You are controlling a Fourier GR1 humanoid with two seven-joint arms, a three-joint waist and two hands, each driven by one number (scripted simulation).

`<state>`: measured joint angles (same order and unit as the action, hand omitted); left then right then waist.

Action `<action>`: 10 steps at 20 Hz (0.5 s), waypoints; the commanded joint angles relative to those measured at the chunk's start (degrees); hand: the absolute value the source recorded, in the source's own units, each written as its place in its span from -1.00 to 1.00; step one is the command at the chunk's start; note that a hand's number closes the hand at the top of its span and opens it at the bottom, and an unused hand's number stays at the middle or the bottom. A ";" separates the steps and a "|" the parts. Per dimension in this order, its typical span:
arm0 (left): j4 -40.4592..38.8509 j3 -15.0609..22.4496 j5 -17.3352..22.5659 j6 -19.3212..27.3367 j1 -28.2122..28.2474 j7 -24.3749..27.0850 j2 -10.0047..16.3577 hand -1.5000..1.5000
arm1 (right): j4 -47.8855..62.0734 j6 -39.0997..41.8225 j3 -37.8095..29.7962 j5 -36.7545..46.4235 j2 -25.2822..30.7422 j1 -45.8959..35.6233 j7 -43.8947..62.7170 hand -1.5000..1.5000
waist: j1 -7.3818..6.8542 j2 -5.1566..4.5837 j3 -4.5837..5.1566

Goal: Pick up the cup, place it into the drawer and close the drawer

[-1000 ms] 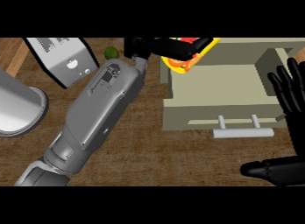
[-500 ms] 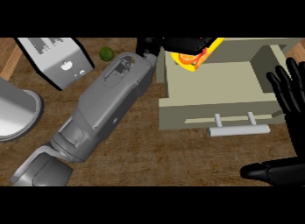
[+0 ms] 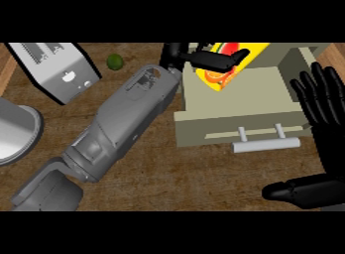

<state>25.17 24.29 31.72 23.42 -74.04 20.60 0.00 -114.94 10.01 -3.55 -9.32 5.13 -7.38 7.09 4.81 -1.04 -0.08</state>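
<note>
Since a second ago the left forearm (image 3: pixel 124 124) has swung further right across the wooden counter (image 3: pixel 146 178), and the cup has come from the drawer's left edge to in over its back-left corner. At far left stand a grey round vessel (image 3: pixel 7 129) and a grey boxy appliance (image 3: pixel 55 69), with a small green fruit (image 3: pixel 115 61) just beyond. The forearm runs up from the lower left to the left hand (image 3: pixel 204 58), whose fingers are curled round the yellow and red cup (image 3: pixel 221 75). The cup is tilted, its long axis running from upper right down to lower left. The open drawer (image 3: pixel 263 96) has its bare floor to the right of the cup and nearer the robot, so the release probably needs only a short move that way. The right hand (image 3: pixel 333 114) rests flat and open at the right edge, and it is the nearer one to the drawer's handle (image 3: pixel 267 145) for closing.
</note>
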 commanded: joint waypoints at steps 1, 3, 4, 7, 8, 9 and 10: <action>-1.58 5.31 1.58 2.55 -0.26 -1.22 0.00 1.00 | 1.08 2.28 -1.79 -2.84 1.15 0.78 -1.31 -1.00 | 1.33 -0.21 -0.06; -3.42 7.00 0.29 3.04 -3.15 -2.86 0.00 1.00 | 1.76 2.31 -0.98 -1.75 0.48 1.56 -2.81 -1.00 | 1.67 -0.41 -0.09; -4.43 7.14 0.36 3.72 -1.99 -1.00 0.00 1.00 | -0.69 1.36 -0.97 -1.42 1.62 -1.14 0.54 -1.00 | 1.77 -0.48 -0.02; -3.40 10.19 0.78 4.96 -2.64 -3.33 0.00 -1.00 | 3.19 0.58 -0.03 -0.71 -0.27 -2.61 -1.35 -1.00 | 1.04 -0.43 -0.04; -0.39 11.97 2.24 6.25 -0.34 -3.72 0.00 -1.00 | 3.35 1.60 -1.46 -1.53 0.86 -2.08 -2.16 -1.00 | 1.66 -0.35 -0.05; -2.95 10.31 2.91 5.13 -1.36 -2.94 0.00 -1.00 | 0.20 2.15 -0.56 -3.40 0.15 -0.36 -1.13 -1.00 | 2.69 -0.61 -0.05; -1.54 10.66 3.53 6.02 -0.48 -1.32 0.00 -1.00 | 2.43 0.72 0.67 -0.83 -1.09 -1.38 -2.09 -1.00 | 1.43 -0.48 -0.01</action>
<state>22.80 33.28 33.56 27.85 -75.46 18.15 0.00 -113.40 11.31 -4.02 -10.94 5.29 -8.42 5.76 6.35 -1.45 -0.12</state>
